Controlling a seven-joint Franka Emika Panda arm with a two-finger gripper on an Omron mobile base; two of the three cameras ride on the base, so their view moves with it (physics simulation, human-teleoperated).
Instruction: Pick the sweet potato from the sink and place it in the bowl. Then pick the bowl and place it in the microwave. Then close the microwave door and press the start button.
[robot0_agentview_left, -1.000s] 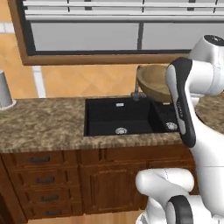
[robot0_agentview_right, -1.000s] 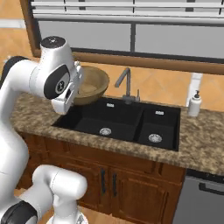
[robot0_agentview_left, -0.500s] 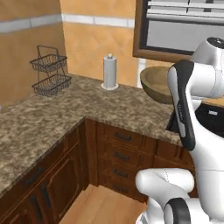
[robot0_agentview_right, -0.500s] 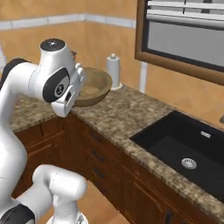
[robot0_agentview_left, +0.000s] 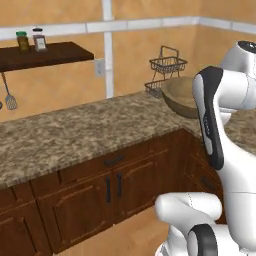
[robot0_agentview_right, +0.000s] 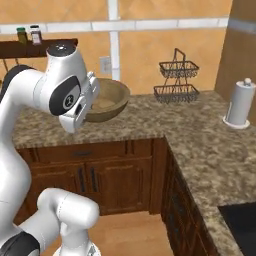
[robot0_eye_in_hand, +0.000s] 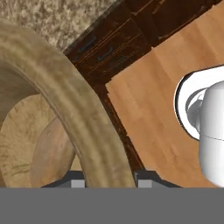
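My gripper (robot0_eye_in_hand: 107, 181) is shut on the thick rim of the light brown wooden bowl (robot0_eye_in_hand: 72, 105), which it holds up in the air. The orange-brown sweet potato (robot0_eye_in_hand: 51, 154) lies inside the bowl. In the right base view the bowl (robot0_agentview_right: 109, 99) hangs at the hand (robot0_agentview_right: 84, 102), above the counter's front edge. In the left base view the bowl (robot0_agentview_left: 181, 96) shows partly behind my forearm. A black corner of the sink (robot0_agentview_right: 243, 223) shows at the lower right. The microwave and its door are out of view.
A granite counter (robot0_agentview_left: 75, 134) wraps round a corner over brown cabinets (robot0_agentview_right: 105, 175). On it stand a two-tier wire basket (robot0_agentview_right: 176, 79) and a paper towel roll (robot0_agentview_right: 240, 104). A dark shelf (robot0_agentview_left: 42, 54) carries spice jars, with a spatula (robot0_agentview_left: 10, 100) hanging below it.
The whole picture has swung: the base has turned left, so the sink and window have slid off to the right. The bowl stays in the gripper.
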